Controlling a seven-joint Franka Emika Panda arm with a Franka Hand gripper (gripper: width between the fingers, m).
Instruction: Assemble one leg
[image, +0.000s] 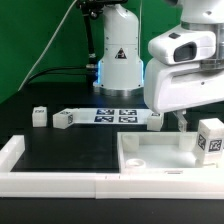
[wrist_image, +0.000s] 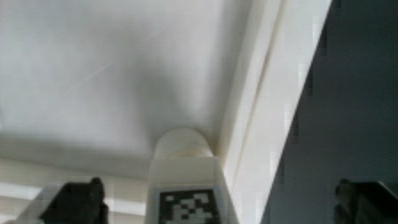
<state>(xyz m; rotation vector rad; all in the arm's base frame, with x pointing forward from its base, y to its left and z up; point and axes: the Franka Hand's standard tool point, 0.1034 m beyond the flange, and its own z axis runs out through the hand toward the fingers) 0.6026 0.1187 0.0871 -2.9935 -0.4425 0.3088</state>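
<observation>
White leg between spread jaws, untouched; marker cut off by frame; fingertips dark, blurred.

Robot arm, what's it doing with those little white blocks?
It's building a piece of furniture and is about to grip a standing leg to screw it in. The gripper hangs open above the white panel, with one leg between its fingers, not gripped yet. The other legs wait on the black table near the marker board.
</observation>
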